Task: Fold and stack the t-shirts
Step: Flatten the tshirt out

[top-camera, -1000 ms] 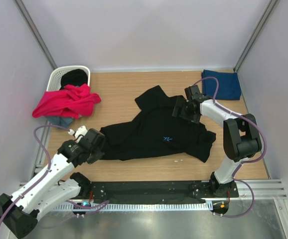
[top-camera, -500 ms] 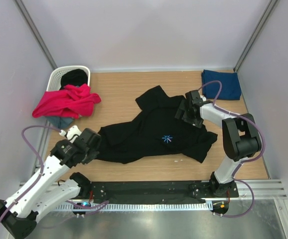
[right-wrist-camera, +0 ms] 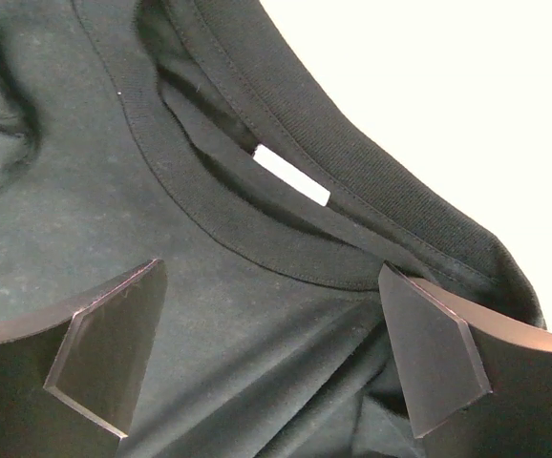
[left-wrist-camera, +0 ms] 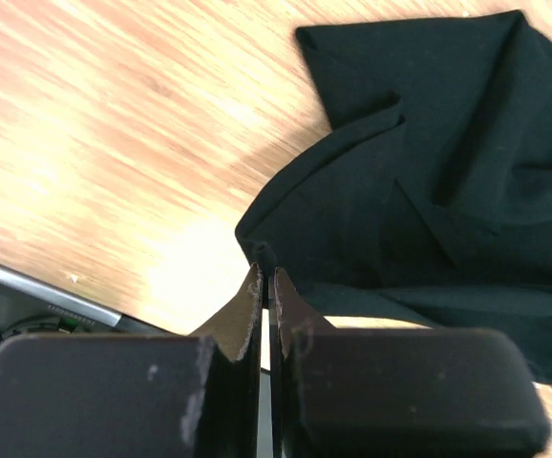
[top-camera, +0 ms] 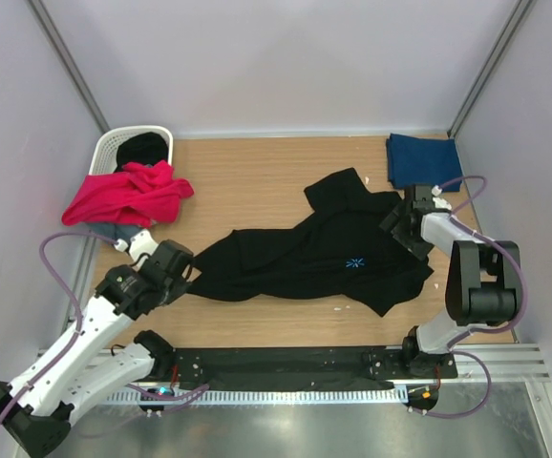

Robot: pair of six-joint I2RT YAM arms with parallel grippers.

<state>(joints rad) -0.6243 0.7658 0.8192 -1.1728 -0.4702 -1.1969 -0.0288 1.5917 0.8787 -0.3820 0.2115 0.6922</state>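
Change: black shirt (top-camera: 324, 258) now lies further right on the table (top-camera: 247, 172) than a sec ago. The blue mark (top-camera: 354, 261) and upper sleeve have both slid toward the right arm.
Change 2: left end of the shirt is drawn out into a long narrow tail toward the left tool (top-camera: 188, 274). It was bunched wider before.
Meaning: prob. being stretched flat between the 2 arms, i.e. spread-out step before any fold. No fold made yet.
Left tool: closed, fingers tight together, shirt edge running right into the tips in the wrist view (left-wrist-camera: 265, 279). Looks like a thin pinch on the hem.
Right tool: jaws wide apart (right-wrist-camera: 271, 348), hovering over the collar (right-wrist-camera: 257, 239) w/ white label (right-wrist-camera: 290, 176) between them. Nothing clamped.
Shirt look: soft, wrinkled, lying diagonal across mid-table. One sleeve sticks up toward the back, lower right part folded under itself. Not flat yet.
Others: navy shirt (top-camera: 423, 160) folded at far right corner. Red shirt (top-camera: 128, 194) in a heap at far left, draped by the basket (top-camera: 114, 143).
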